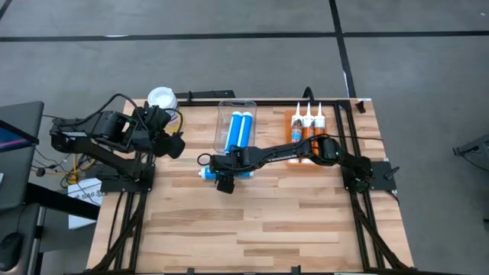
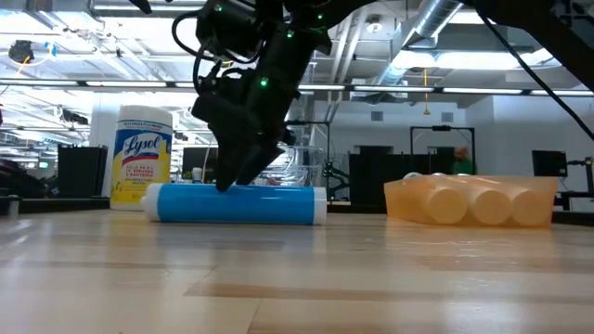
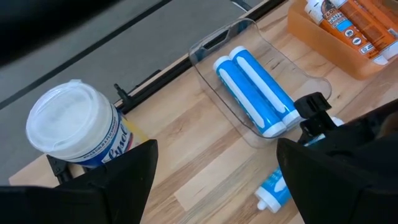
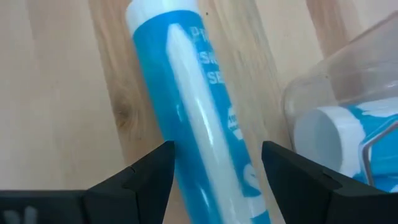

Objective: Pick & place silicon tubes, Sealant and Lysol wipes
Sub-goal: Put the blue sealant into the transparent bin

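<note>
A blue silicon tube lies on its side on the wooden table. My right gripper is open over it and points steeply down. Its fingers stand on either side of the tube, across it. Two more blue tubes lie in a clear bin. Sealant tubes lie in an orange tray. The Lysol wipes stand upright at the far left corner. My left gripper waits open above the table near the wipes.
The clear bin's wall stands close beside my right gripper. The orange tray sits at the far right. The near half of the table is bare wood. Cables and the left arm's base crowd the left edge.
</note>
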`<control>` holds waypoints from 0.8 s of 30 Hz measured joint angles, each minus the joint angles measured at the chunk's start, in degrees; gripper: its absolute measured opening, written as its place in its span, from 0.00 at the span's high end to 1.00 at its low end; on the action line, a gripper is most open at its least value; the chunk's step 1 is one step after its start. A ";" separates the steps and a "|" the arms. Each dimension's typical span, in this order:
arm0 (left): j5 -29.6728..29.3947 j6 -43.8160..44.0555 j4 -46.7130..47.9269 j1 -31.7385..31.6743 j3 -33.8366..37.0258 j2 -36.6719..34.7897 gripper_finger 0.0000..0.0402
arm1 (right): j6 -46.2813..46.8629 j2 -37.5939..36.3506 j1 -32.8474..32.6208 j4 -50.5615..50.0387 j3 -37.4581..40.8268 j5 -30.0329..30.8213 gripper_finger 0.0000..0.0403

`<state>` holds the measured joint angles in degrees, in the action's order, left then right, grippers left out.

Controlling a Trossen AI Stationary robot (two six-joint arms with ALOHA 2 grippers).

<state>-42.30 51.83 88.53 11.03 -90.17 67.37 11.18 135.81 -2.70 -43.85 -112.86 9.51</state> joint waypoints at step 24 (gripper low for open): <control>0.24 0.11 -1.12 0.00 0.00 0.02 0.20 | 2.86 1.52 -4.52 -5.40 0.53 -7.56 0.42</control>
<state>-42.06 51.94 87.41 11.03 -90.17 67.40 14.04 137.32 -7.22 -49.26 -112.33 1.95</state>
